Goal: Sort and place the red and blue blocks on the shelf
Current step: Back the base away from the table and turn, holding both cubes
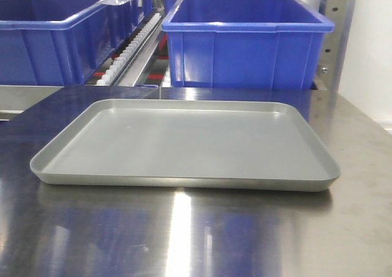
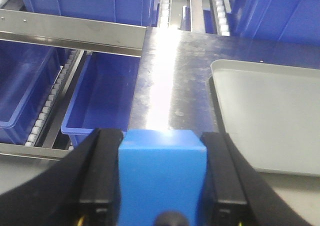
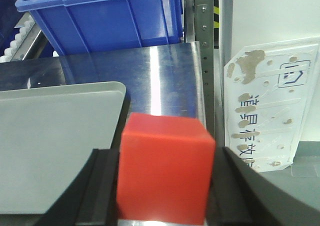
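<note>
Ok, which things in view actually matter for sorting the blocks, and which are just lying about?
Job:
- blue block in left gripper
- red block in right gripper
- shelf

Lying about:
- grey tray
- blue bins
- steel tabletop

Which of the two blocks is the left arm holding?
The blue block, clamped between the fingers of the left pincer. The other cube, the red block, is gripped by the right pincer instead.

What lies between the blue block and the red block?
The grey tray: the left wrist view shows it to the right of the blue block, and the right wrist view to the left of the red block.
</note>
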